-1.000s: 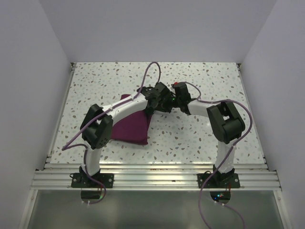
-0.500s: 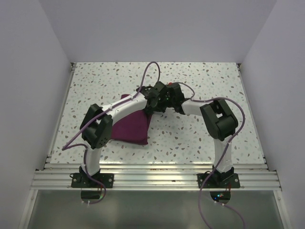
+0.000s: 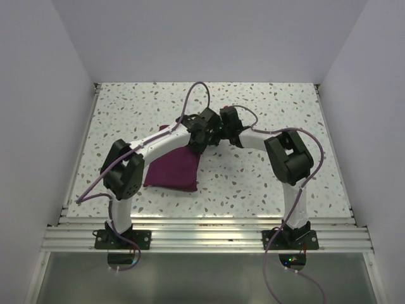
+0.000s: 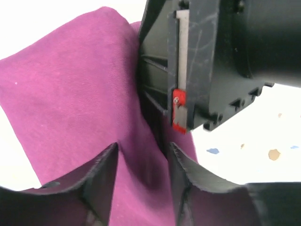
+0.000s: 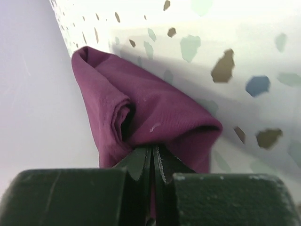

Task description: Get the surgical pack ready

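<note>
Right gripper (image 5: 153,157) shifted leftward, closed and empty beside surgical pack (image 5: 141,108) (left gripper (image 4: 142,157) astride it).

Robotics laboratory test cell: a white-and-black left arm (image 3: 158,142) and right arm (image 3: 288,158) stand bolted to a slotted aluminium rail (image 3: 209,237) at the near edge of a speckled, terrazzo-patterned tabletop (image 3: 266,101), with purple cables (image 3: 201,85) looping loose from their joints. Plain white panels (image 3: 209,38) box the table in on the left, the right and at the back. It is a staged experimental enclosure rather than a home or shop, and a folded maroon surgical pack (image 3: 171,171) lies on the work surface.
</note>
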You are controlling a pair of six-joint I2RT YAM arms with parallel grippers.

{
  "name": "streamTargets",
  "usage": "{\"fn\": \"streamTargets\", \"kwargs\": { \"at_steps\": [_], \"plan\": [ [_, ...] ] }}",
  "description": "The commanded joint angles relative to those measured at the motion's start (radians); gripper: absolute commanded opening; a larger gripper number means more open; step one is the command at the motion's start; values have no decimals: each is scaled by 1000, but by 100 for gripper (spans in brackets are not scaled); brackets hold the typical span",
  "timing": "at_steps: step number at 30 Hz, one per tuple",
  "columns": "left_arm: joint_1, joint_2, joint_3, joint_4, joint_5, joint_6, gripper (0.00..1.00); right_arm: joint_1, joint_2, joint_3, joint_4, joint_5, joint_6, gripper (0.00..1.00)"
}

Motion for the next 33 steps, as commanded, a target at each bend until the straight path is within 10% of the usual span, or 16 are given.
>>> {"fn": "streamTargets", "kwargs": {
  "at_steps": [1, 9, 23, 33],
  "plan": [
    [13, -114, 28, 24, 76, 0, 52, -40, -121, -24, -145, -7, -113, 4],
    [88, -278, -16, 84, 222, -65, 51, -129, -332, -52, -463, -53, -388, 20],
    [88, -483, -447, 338, 464, -169, 13, -95, 39, 373, -265, -407, -184, 0],
    [51, -504, -652, 538, 634, -234, 9, -106, 65, 105, -130, -463, -185, 0]
  ]
}}
